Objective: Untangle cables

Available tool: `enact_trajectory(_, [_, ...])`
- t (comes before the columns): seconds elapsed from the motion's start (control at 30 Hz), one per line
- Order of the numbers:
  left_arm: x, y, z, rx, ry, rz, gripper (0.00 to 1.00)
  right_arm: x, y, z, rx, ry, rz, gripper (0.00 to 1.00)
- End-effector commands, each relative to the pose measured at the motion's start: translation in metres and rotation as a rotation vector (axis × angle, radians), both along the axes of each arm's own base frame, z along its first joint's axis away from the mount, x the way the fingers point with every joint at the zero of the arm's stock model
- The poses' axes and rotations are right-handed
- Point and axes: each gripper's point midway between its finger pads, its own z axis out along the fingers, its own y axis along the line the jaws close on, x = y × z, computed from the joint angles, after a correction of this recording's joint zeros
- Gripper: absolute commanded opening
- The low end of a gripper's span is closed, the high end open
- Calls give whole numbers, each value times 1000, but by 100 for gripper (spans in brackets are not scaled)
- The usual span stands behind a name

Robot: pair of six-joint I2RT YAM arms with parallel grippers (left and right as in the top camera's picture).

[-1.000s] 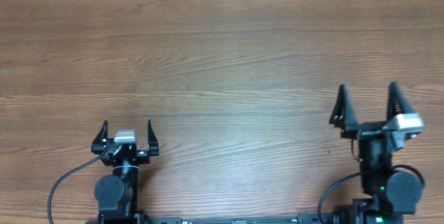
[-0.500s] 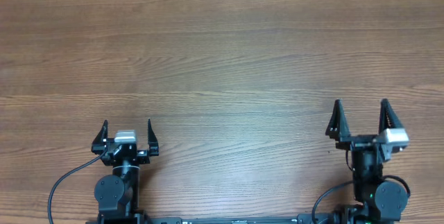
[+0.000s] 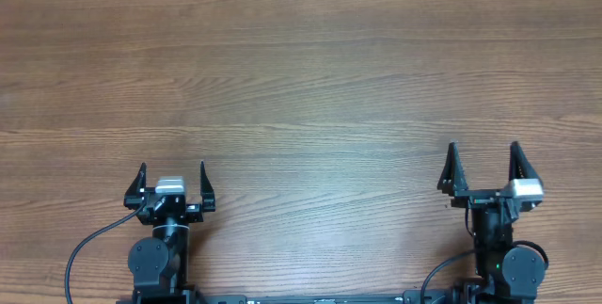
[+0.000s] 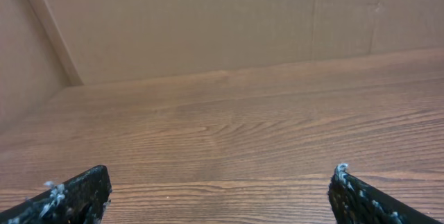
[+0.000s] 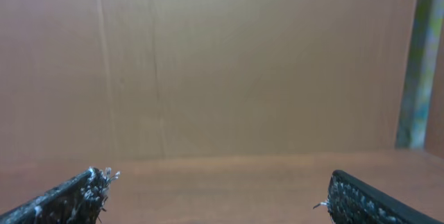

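Observation:
The thin black cables with plug ends are out of view in every frame. My left gripper (image 3: 172,174) is open and empty near the table's front edge on the left; its two dark fingertips frame bare wood in the left wrist view (image 4: 220,182). My right gripper (image 3: 483,156) is open and empty near the front edge on the right; its fingertips show at the bottom corners of the right wrist view (image 5: 216,191).
The wooden table (image 3: 301,78) fills the overhead view. A brown cardboard wall (image 4: 208,23) stands along the far edge and also shows in the right wrist view (image 5: 243,57). Thick black arm cables (image 3: 80,252) loop by the bases.
My right arm has drawn back toward its base and turned straighter, its open gripper moving a little left and toward the front edge. The left arm has not moved.

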Motion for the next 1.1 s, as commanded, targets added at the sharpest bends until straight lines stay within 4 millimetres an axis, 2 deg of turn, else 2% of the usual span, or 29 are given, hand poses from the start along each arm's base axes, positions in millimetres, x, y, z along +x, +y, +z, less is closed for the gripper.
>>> enact_trajectory(0.0, [0,0,0,11,-5,-2,100,2,-3,-14,-23,46,-17,100])
enact_trajectory(0.13, [0,0,0,11,-5,-2,100,4,-3,-28,-16,103,-16,100])
enact_trajectory(0.23, [0,0,0,11,-5,-1,99,5,-3,-40,54,154,-9,100])
enact_trajectory(0.37, [0,0,0,11,-5,-2,99,5,-13,-60,171,228,-59,100])
enact_trajectory(0.6, [0,0,0,11,-5,-2,99,5,-13,-60,61,233,-66,100])
enact_trajectory(1.07, [0,0,0,11,-5,-2,99,5,-11,-60,61,233,-57,100])
